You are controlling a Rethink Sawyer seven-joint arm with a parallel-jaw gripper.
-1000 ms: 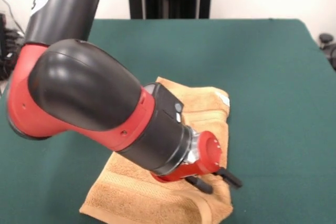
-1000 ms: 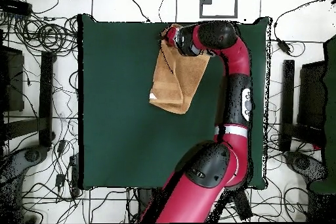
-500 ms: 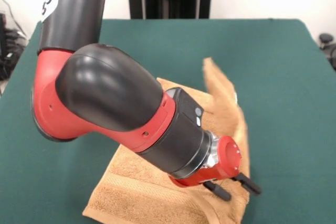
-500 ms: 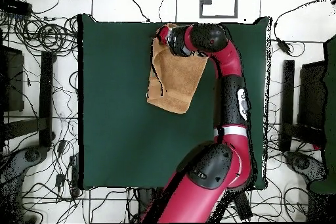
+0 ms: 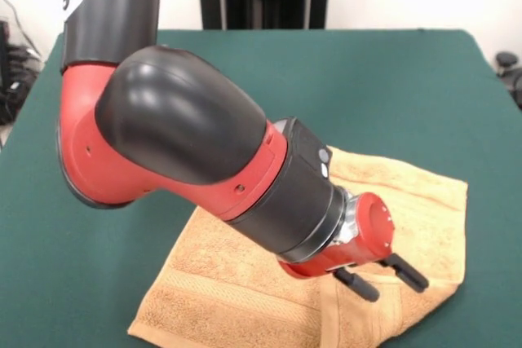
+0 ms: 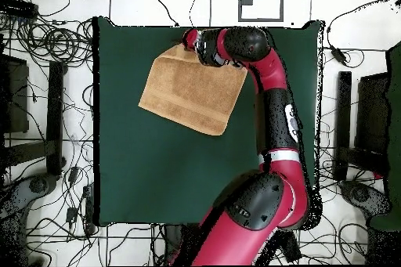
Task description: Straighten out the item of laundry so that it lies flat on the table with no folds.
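Towel [image 6: 190,89] spread on the table [image 6: 141,170] near one edge, end effector [image 5: 385,275] above its edge.

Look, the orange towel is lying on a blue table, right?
Not quite: the table is dark green, not blue, as the front view shows. The orange towel does lie on it.

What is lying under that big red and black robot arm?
An orange-tan towel lies spread on the green table, one sheet in the overhead view. The end effector hangs over its near edge, fingers apart. The arm hides part of the towel, so folds there cannot be ruled out.
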